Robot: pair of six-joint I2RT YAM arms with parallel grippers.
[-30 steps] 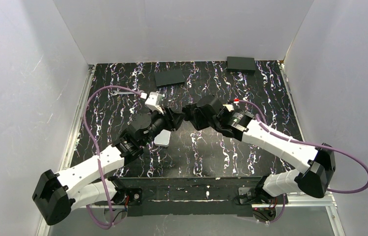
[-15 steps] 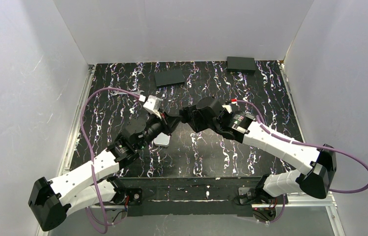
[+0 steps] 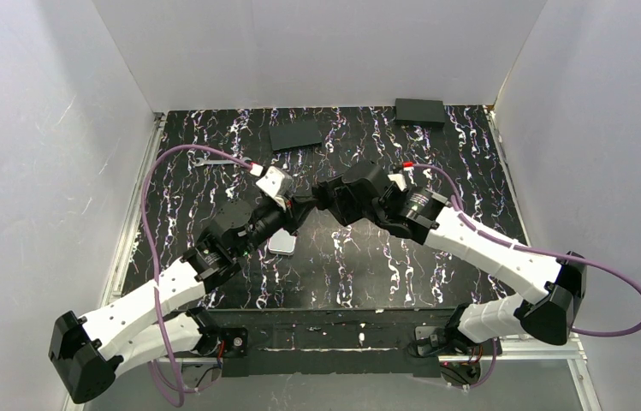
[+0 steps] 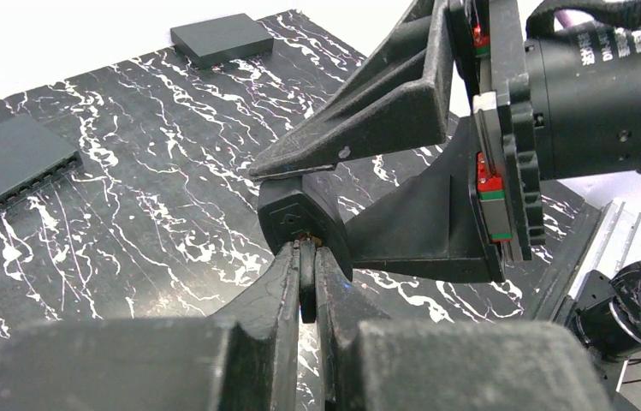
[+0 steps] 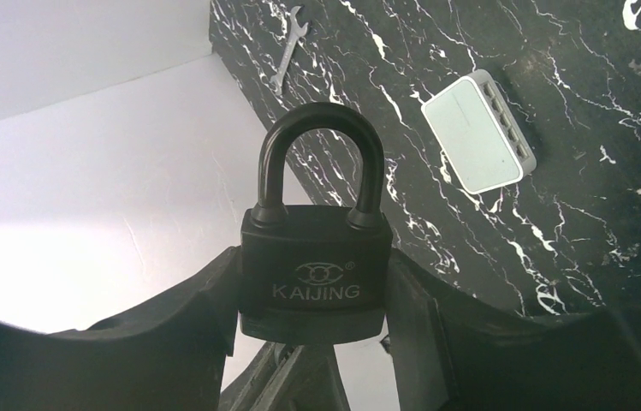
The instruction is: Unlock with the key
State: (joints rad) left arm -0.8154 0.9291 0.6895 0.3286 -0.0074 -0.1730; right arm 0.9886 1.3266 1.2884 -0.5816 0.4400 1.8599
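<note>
While the right gripper (image 5: pixel 314 295) has its fingers spread around the black padlock (image 5: pixel 314 257), gripping the body from both sides, the left gripper (image 4: pixel 306 257) is squeezed tight on the key (image 4: pixel 306 295); it's pinching the little black head edge-on, so it's hard to spot at first.

Where the key is: in the left wrist view it sits right at the padlock's underside, at 12 o'clock from the fingertips; there's a glint of brass where the blade meets the lock body, so it looks like it's at the keyway or already in it; can't tell how deep.

From the top camera both grippers meet near the middle of the table (image 3: pixel 471 154), nudged a bit toward 12 o'clock; a white box (image 3: pixel 281 243) lies at about 7 o'clock from that meeting point and a silver wrench (image 3: pixel 210 159) is off at 10 o'clock; neither is in play.

Progress, as I read it: lock picked up and presented, key grabbed and lined up, probably inserted; that's the fiddly half done. What's left is the actual unlock; the shackle (image 5: pixel 321 128) is seated in both holes in the right wrist view, so nothing has popped yet; the key needs a turn and the shackle needs to spring or get pulled free.
</note>
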